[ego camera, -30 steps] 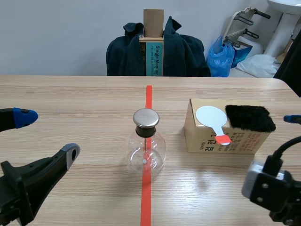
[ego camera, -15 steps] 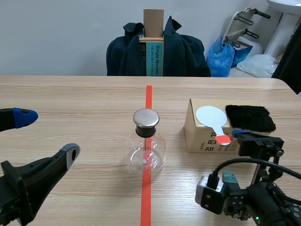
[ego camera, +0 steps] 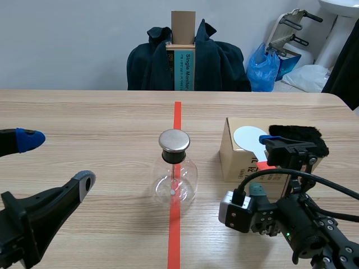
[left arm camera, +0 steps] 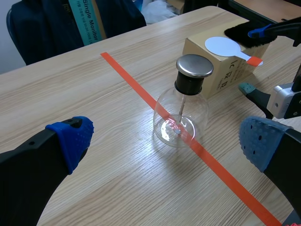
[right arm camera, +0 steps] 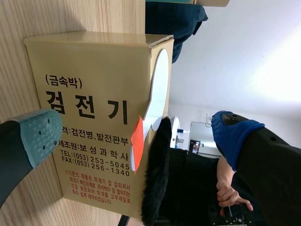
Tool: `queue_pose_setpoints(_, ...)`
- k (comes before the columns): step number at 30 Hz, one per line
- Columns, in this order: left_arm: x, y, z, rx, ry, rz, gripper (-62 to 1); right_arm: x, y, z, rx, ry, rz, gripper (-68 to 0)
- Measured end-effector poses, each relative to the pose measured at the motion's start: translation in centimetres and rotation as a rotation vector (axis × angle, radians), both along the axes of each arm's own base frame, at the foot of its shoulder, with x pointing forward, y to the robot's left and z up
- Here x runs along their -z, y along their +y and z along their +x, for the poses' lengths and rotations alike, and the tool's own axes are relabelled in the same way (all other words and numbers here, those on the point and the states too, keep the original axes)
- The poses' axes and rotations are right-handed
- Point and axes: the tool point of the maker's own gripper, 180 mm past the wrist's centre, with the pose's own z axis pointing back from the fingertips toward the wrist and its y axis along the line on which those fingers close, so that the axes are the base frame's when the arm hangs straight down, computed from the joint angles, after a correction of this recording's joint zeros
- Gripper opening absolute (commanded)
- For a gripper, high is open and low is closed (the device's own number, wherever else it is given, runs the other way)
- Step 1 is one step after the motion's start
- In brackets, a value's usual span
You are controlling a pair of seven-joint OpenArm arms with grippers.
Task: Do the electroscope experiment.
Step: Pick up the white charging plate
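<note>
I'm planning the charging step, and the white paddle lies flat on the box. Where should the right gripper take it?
By its orange-red handle tip, coming from the robot's side of the box: the paddle lies flat and only that tip overhangs the edge, so one finger can probably pass above, one below.

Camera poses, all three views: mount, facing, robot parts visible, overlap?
Scene: between the arms, facing across the table; flask central, left gripper and right gripper low at either side.
Left wrist: on the left arm, looking down at the flask; own open fingers flank it.
Right wrist: on the right arm, rolled sideways, facing the box front; own open fingers show.
Shared: all three see the box with white paddle and black fur on top.
</note>
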Motion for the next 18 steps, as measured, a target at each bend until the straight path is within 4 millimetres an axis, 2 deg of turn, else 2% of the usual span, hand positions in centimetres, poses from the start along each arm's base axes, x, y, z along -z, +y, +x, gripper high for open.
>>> queue_pose_setpoints(5, 0.0, 0.0, 0.0, 0.0, 0.0, 0.0, 1.4, 0.18, -0.31, -0.13, 0.016, 0.006, -0.004, 0.0)
queue_pose_setpoints(6, -0.01, 0.0, 0.0, 0.0, 0.0, 0.0, 1.4, 0.24, -0.3, -0.21, 0.016, 0.008, -0.004, -2.9)
queue_pose_setpoints(8, -0.01, 0.0, 0.0, 0.0, 0.0, 0.0, 1.4, 0.25, -0.3, -0.23, 0.015, 0.009, -0.004, -12.4)
queue_pose_setpoints(14, 0.0, 0.0, 0.0, 0.0, 0.0, 0.0, 1.4, 0.24, -0.36, -0.2, 0.019, 0.008, -0.005, -49.8)
queue_pose_setpoints(18, 0.0, 0.0, 0.0, 0.0, 0.0, 0.0, 1.4, 0.24, -0.36, -0.2, 0.019, 0.008, -0.005, -66.3)
